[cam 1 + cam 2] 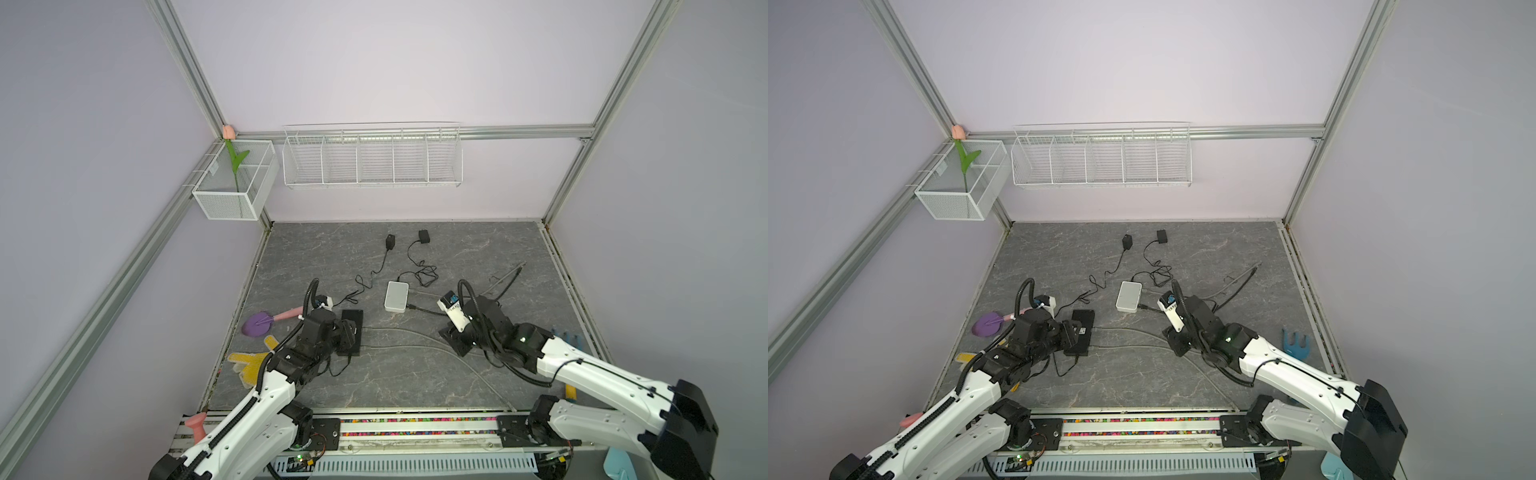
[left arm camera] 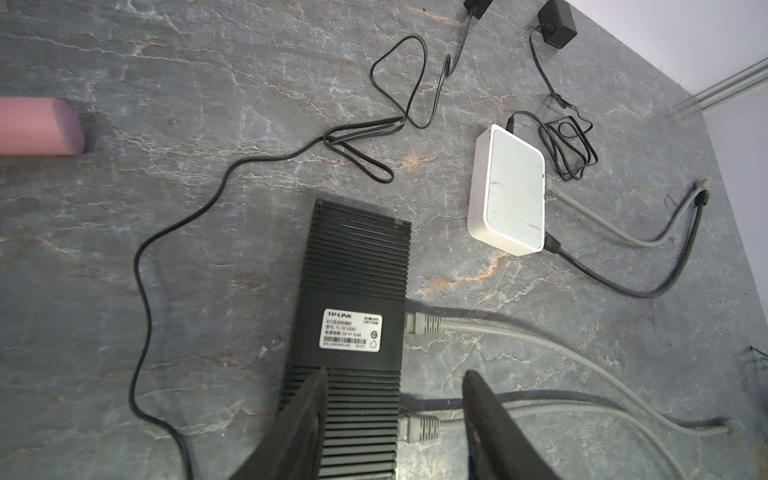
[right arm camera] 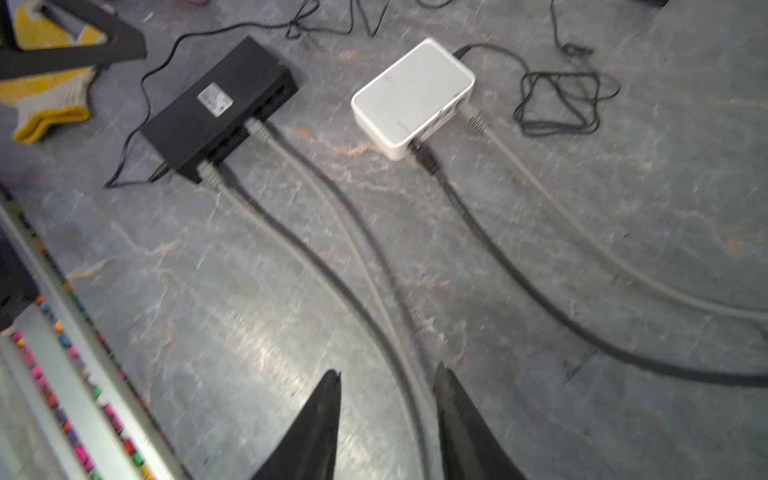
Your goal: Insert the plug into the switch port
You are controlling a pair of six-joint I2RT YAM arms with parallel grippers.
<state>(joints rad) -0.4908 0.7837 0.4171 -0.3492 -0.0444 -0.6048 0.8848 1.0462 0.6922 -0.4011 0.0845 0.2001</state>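
Note:
A black switch (image 1: 353, 316) (image 2: 353, 291) lies left of centre on the grey table, label side up. Two grey plugs, one (image 2: 422, 324) and another (image 2: 419, 428), sit in ports on its side, both also seen in the right wrist view (image 3: 257, 129) (image 3: 210, 176). My left gripper (image 2: 395, 374) (image 1: 349, 336) hovers open over the switch's near end, one finger above the ribbed top and the other beyond the nearer plug. My right gripper (image 3: 387, 371) (image 1: 453, 336) is open low over the table, with a grey cable (image 3: 399, 332) lying beneath the gap.
A white switch (image 1: 396, 296) (image 2: 509, 189) with a black and a grey cable stands at centre. Two power adapters (image 1: 390, 241) (image 1: 424, 237) lie at the back. A yellow glove (image 1: 249, 361) and a purple tool (image 1: 257, 324) lie at the left, and a blue piece (image 1: 1295, 343) at the right.

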